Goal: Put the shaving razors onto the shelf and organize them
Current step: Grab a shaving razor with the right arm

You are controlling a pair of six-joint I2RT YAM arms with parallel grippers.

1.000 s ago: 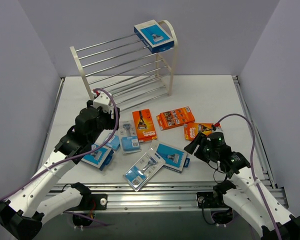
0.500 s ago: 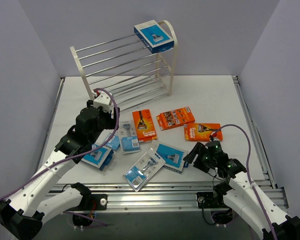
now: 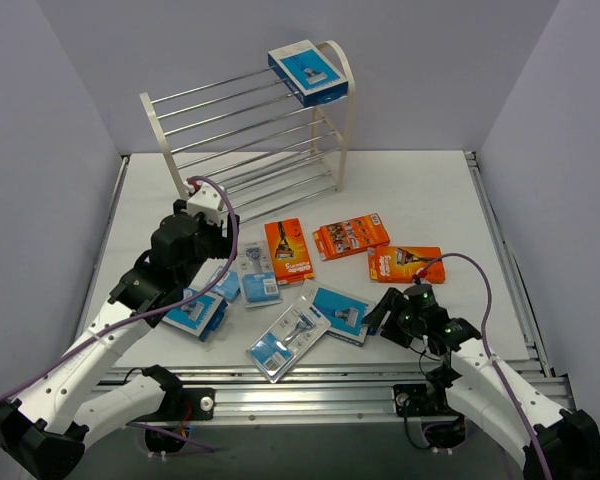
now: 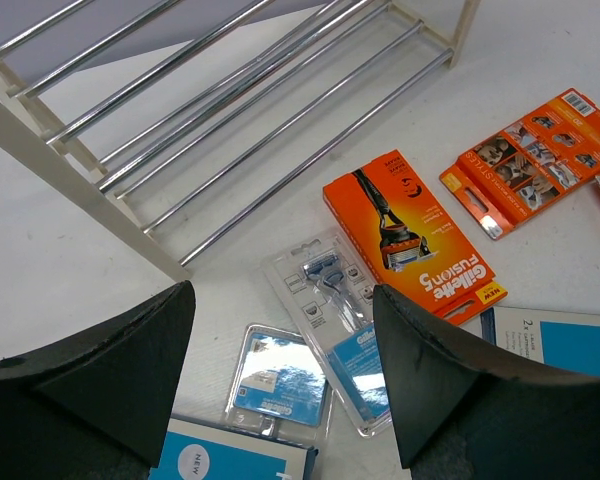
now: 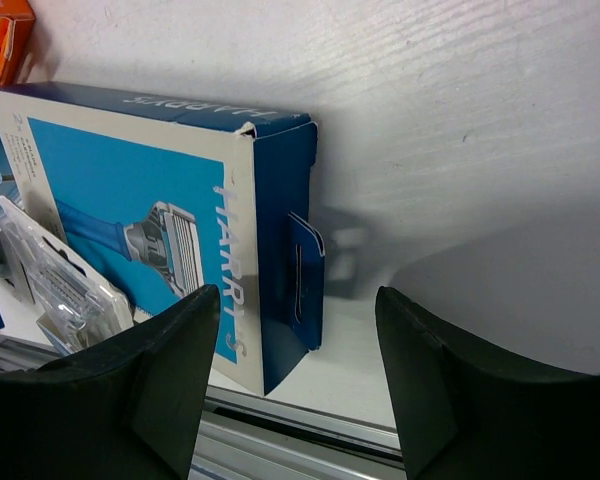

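Up top, 1 blue box (image 3: 305, 72) sits on the shelf (image 3: 250, 130) by the far edge. Left gripper (image 4: 282, 295) hangs wide apart over a clear pack (image 4: 330, 320). Right gripper (image 5: 298, 295), also wide, should meet the near-edge box (image 5: 150, 220) straight, then squeeze.

One blue razor box (image 3: 308, 72) lies flat on the white shelf's (image 3: 166, 145) top tier; eight other packs (image 3: 289, 250) lie scattered on the counter (image 3: 420, 190) below.
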